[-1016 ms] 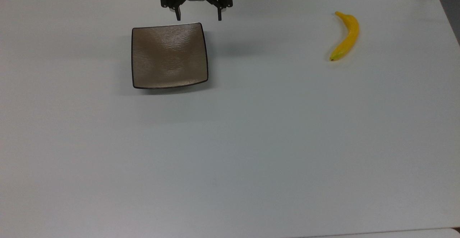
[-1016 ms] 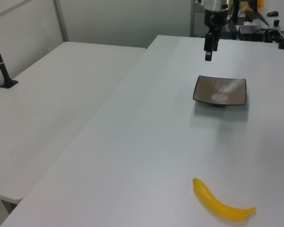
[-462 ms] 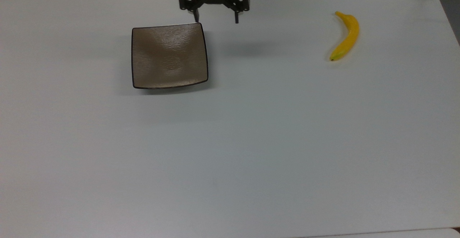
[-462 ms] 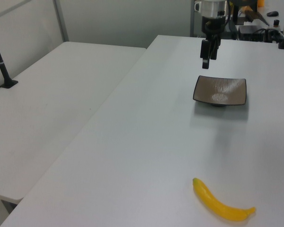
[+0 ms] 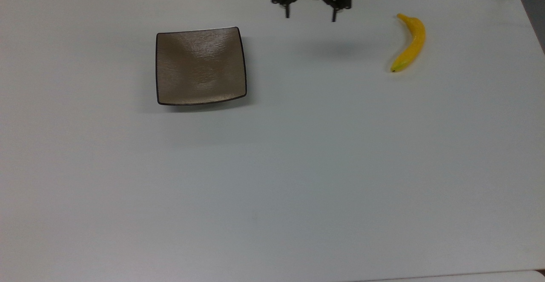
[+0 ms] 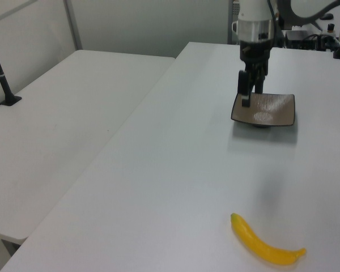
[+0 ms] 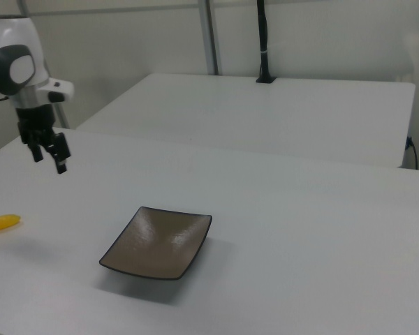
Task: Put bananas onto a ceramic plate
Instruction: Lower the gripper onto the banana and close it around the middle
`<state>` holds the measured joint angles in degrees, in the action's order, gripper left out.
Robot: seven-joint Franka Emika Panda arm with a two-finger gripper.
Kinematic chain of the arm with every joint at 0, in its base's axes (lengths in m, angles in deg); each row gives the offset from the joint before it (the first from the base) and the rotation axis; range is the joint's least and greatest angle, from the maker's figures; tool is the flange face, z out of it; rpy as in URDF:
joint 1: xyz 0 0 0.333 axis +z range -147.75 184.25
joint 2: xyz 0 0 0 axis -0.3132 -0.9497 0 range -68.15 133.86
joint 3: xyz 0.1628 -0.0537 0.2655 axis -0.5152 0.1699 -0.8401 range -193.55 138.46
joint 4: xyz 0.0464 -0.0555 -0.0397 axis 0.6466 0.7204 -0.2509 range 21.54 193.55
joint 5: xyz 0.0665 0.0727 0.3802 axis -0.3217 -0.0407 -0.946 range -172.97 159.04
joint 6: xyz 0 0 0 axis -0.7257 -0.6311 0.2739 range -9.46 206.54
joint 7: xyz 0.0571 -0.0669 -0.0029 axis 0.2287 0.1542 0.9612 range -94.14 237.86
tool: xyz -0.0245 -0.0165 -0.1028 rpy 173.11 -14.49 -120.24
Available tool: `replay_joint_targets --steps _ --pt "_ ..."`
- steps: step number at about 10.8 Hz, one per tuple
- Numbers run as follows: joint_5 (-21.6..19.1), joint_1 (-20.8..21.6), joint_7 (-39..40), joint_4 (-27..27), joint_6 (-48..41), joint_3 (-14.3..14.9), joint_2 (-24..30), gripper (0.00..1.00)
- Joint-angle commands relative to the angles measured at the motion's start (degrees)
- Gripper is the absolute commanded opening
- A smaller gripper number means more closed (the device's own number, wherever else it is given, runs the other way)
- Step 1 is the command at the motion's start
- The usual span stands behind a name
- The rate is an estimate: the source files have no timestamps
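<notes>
Now my gripper (image 5: 311, 17) hangs above the white table (image 5: 272, 179), with the jaws spread wide and nothing between them. In the top view it is between the ceramic plate (image 5: 201, 65) and the banana (image 5: 410, 43), touching neither. The banana lies on the table, well apart from the plate.

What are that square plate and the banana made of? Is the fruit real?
The plate looks like glazed ceramic: glossy brown-grey with faint ripples, light glare and a thin dark rim. The banana is evenly bright yellow, smooth and unspotted, with a greenish tip; it may be plastic, though real fruit can't be ruled out.
</notes>
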<state>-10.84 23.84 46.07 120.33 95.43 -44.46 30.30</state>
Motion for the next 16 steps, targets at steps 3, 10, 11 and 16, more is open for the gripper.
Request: replay_joint_targets --steps 3,10,11,16 --pt "-0.7 6.2 -14.7 0.4 12.1 -6.4 -6.7 1.00" --pt "0.4 18.0 -21.0 0.8 24.9 -6.7 -17.4 1.00" --pt "0.4 18.6 -21.0 0.6 25.0 -6.7 -18.3 1.00" --pt "1.5 21.9 -20.8 0.7 27.6 -6.7 -24.2 1.00"
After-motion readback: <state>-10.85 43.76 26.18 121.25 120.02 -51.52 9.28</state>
